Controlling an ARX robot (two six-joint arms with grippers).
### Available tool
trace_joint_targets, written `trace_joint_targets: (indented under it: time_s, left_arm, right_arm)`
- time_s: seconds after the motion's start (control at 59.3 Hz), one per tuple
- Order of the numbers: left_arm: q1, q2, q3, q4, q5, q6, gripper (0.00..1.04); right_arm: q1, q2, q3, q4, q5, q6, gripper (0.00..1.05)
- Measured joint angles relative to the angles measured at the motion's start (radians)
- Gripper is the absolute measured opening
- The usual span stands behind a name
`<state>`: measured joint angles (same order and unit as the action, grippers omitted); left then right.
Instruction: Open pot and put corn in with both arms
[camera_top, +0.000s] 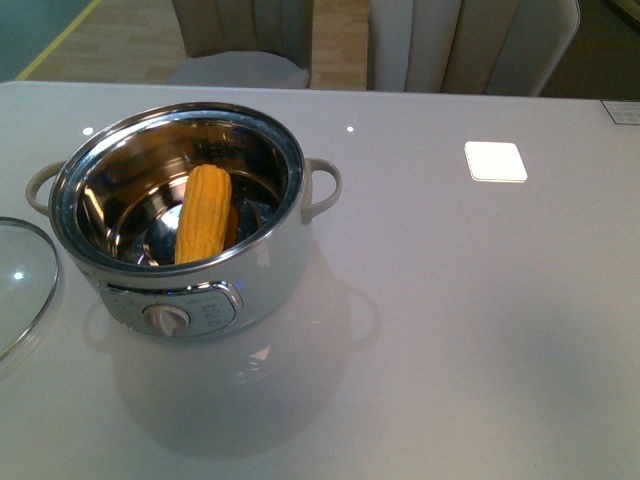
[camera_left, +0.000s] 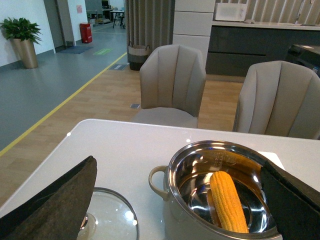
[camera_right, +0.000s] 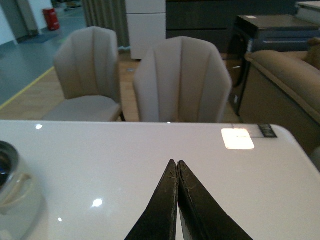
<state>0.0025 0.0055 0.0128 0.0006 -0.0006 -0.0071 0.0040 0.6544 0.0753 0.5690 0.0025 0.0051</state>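
left pincer (camera_left: 175, 200) spread, empty | right pincer (camera_right: 177, 172) pressed together | corn (camera_top: 203, 214) inside pot (camera_top: 270, 270) | lid (camera_top: 22, 280) left on table (camera_top: 470, 300)

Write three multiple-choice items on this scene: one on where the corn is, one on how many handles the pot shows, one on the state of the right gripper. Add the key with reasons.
1. Where is the corn?
A. On the table beside the pot
B. Inside the pot
C. Held in a gripper

2. How many loop handles show on the pot in the front view?
A. One
B. Two
C. Four

3. What is the state of the right gripper?
A. Shut, empty
B. Wide open
C. Shut on the lid

Key: 1 B, the cob leans inside the steel bowl. 2 B, one cream loop on each side. 3 A, its fingertips meet above the bare table, while the glass lid lies beside the pot.
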Motion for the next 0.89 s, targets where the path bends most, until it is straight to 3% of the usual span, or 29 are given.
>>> trace_joint_targets:
  time_s: [0.894]
  left_arm:
    - [0.000, 0.000, 0.000, 0.000, 0.000, 0.000, 0.98]
  right_arm:
    - [-0.001, -0.410, -0.058, -0.324, -0.002, 0.000, 0.02]
